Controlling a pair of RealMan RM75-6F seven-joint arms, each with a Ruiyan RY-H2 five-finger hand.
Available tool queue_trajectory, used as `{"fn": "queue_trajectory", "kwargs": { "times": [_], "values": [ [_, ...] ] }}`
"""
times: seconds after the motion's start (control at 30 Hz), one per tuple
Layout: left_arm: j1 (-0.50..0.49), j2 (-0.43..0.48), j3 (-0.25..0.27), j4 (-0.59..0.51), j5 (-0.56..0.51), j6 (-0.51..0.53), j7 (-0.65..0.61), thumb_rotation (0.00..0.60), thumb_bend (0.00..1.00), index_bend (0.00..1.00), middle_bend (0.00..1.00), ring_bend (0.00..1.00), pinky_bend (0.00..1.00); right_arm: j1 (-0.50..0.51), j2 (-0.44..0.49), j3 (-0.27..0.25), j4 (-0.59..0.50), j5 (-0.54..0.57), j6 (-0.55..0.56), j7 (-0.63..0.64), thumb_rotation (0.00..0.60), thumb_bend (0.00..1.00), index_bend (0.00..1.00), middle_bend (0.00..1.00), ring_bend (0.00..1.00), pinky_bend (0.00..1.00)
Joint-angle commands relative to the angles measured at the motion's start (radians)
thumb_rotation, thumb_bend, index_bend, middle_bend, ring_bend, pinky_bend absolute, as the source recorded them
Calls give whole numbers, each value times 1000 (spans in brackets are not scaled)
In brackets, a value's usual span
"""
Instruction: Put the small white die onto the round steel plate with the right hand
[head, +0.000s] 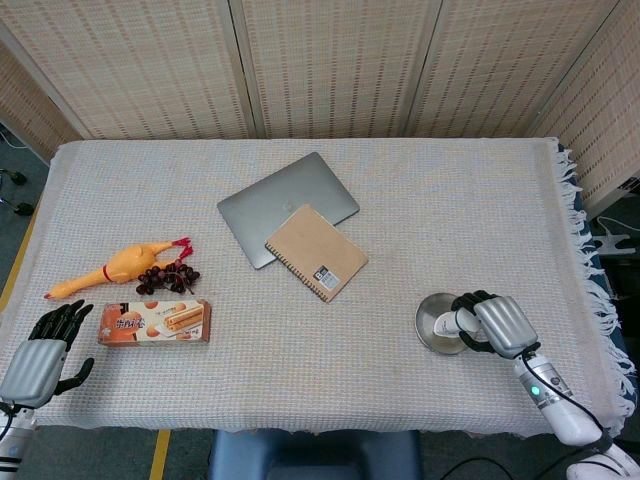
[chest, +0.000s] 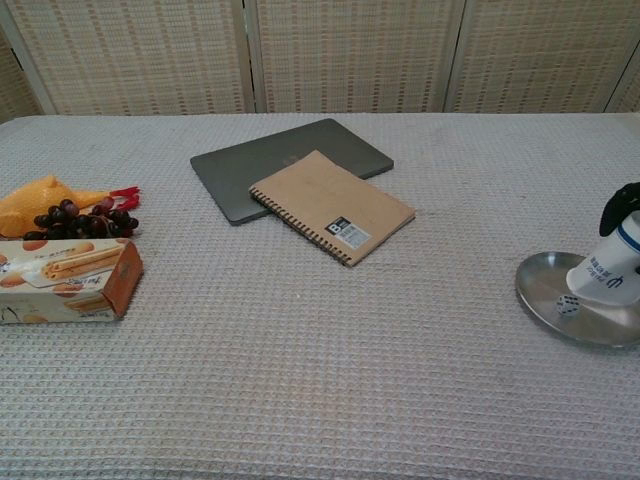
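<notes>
The small white die (chest: 567, 305) lies inside the round steel plate (chest: 540, 290) at the table's right. In the head view my right hand (head: 495, 325) hovers over the right half of the plate (head: 433, 325) and hides the die. Its dark fingers (chest: 625, 197) are curled around a small white container with blue print (chest: 606, 270), whose base hangs just above the plate, right beside the die. My left hand (head: 40, 355) hovers at the front left corner, fingers apart and holding nothing.
A brown spiral notebook (head: 316, 252) overlaps a grey laptop (head: 280, 200) at the table's middle. At the left lie a rubber chicken (head: 125, 267), dark grapes (head: 165, 278) and a biscuit box (head: 154, 322). The fringed table edge (head: 585, 250) runs along the right.
</notes>
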Motion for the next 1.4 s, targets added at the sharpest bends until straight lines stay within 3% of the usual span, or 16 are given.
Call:
{"fn": "queue_trajectory", "kwargs": {
  "times": [0.03, 0.53, 0.9, 1.0, 1.27, 1.4],
  "values": [
    [-1, 0, 0, 2, -1, -3, -2, 600, 377, 0, 0, 0, 95, 10, -12, -3, 2, 14, -20, -17, 600, 248, 517, 399, 316, 510],
    [-5, 2, -5, 11, -10, -13, -20, 600, 376, 0, 0, 0, 96, 50, -75, 6, 55, 77, -82, -95, 600, 248, 516, 399, 316, 510],
    [-7, 3, -7, 17, -12, -15, -31, 600, 376, 0, 0, 0, 96, 67, -127, 47, 123, 130, -75, -101, 600, 248, 516, 399, 316, 510],
    [-6, 3, -8, 17, -12, -13, -32, 600, 377, 0, 0, 0, 96, 63, -124, 36, 118, 120, -69, -92, 600, 248, 516, 399, 316, 510],
    [-4, 3, -9, 13, -12, -9, -25, 600, 374, 0, 0, 0, 96, 31, -39, -53, 22, 16, -47, -28, 600, 248, 514, 394, 316, 510],
    [-8, 1, -8, 13, -13, -17, -23, 600, 376, 0, 0, 0, 96, 24, -28, -59, 6, 18, -37, -62, 600, 248, 501, 393, 316, 510]
  ]
}}
